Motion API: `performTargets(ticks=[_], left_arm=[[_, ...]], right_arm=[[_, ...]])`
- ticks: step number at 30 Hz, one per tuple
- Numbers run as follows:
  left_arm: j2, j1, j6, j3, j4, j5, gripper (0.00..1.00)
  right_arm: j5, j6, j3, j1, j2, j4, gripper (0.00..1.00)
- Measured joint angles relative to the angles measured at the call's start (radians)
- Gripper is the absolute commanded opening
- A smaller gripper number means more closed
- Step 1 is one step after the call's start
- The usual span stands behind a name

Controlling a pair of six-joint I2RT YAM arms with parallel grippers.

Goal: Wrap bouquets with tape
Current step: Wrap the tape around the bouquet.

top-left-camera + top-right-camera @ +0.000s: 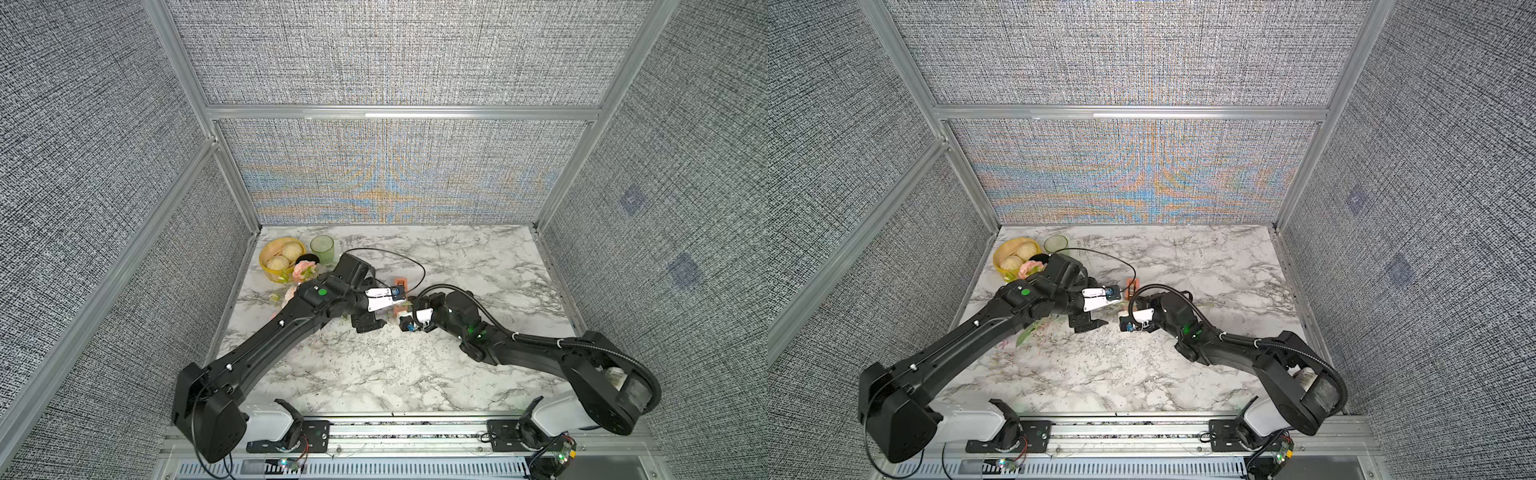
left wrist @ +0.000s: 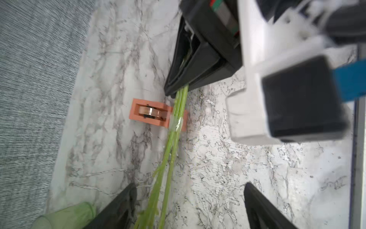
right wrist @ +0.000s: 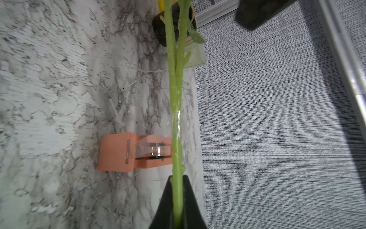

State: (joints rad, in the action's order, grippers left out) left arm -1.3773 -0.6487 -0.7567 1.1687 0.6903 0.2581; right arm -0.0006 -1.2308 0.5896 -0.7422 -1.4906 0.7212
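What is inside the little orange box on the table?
A shiny roll of clear tape sits in the middle slot of the tape dispenser. The green stems cross over one end, so that part is hidden.

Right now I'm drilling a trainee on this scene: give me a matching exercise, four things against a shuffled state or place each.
1 left gripper
2 right gripper
3 tape dispenser
4 green cup

A beside the yellow bowl
B clamped on the flower stems
C jaws wide open
D lying on the marble table, roll in its slot

Pairs: 1-C, 2-B, 3-D, 4-A.
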Motion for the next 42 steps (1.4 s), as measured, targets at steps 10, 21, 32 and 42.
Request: performTargets(ticks=[10, 21, 32, 42], left_arm=[[-0.172, 0.015, 0.005, 0.046, 0.009, -0.032, 0.76], [-0.206, 0.015, -0.026, 0.072, 0.062, -0.027, 0.05], [-0.192, 0.015, -0.023, 0.071, 0.086, -0.076, 0.00], [-0.138, -0.047, -0.088, -0.048, 0.003, -0.151, 0.00]], right_arm=[[0.105, -0.132, -0.102, -0.047, 0.006, 0.237, 0.00], [0.143, -0.227, -0.131, -0.084, 0.003, 0.311, 0.00], [0.193, 0.060, 0.036, -0.184, 0.249, -0.275, 0.76], [-0.192, 0.675, 0.126, -0.108, 0.692, -0.988, 0.92]])
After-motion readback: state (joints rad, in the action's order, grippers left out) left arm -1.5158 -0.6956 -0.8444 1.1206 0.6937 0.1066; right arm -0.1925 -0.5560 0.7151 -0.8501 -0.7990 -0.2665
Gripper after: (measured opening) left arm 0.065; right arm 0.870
